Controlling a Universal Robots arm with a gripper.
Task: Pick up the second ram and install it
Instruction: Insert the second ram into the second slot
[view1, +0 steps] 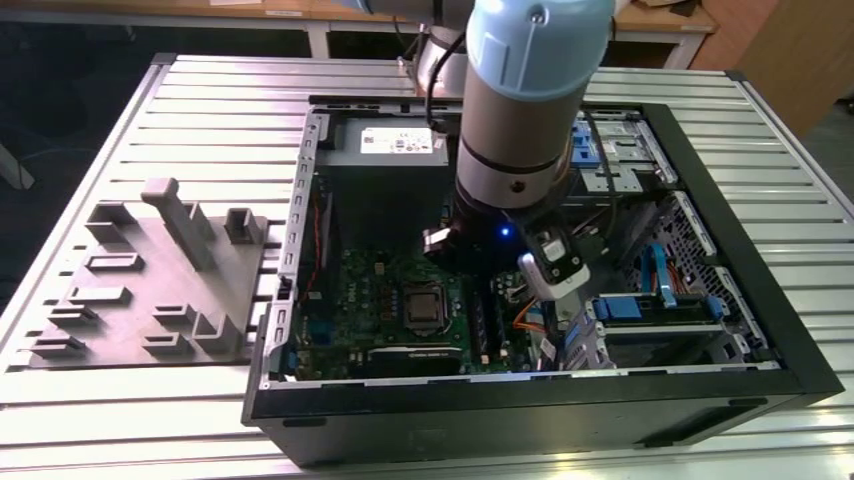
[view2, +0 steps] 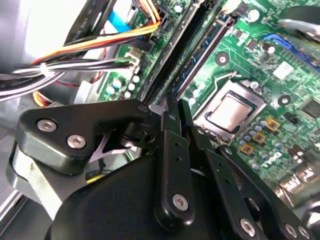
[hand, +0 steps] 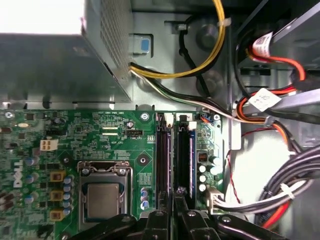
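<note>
My gripper (hand: 175, 197) hangs low inside the open computer case (view1: 534, 385), right over the memory slots beside the processor (hand: 102, 197). Its two black fingers stand close together, shut on the near end of the second ram (hand: 183, 160), a thin dark stick with a bluish edge. The stick stands on edge in its slot. In the second wrist view the gripper (view2: 176, 107) pinches the same stick (view2: 200, 57), which runs away from the fingertips. A second long black slot (hand: 162, 160) lies right beside it. In the exterior view the arm's wrist (view1: 521, 150) hides the fingers.
Bundles of coloured cables (hand: 280, 195) crowd the slots on one side, and the green motherboard (hand: 75, 135) spreads on the other. The metal power supply box (hand: 50, 65) sits beyond the board. Outside the case, a grey fixture block (view1: 160, 280) stands on the slatted table at the exterior view's left.
</note>
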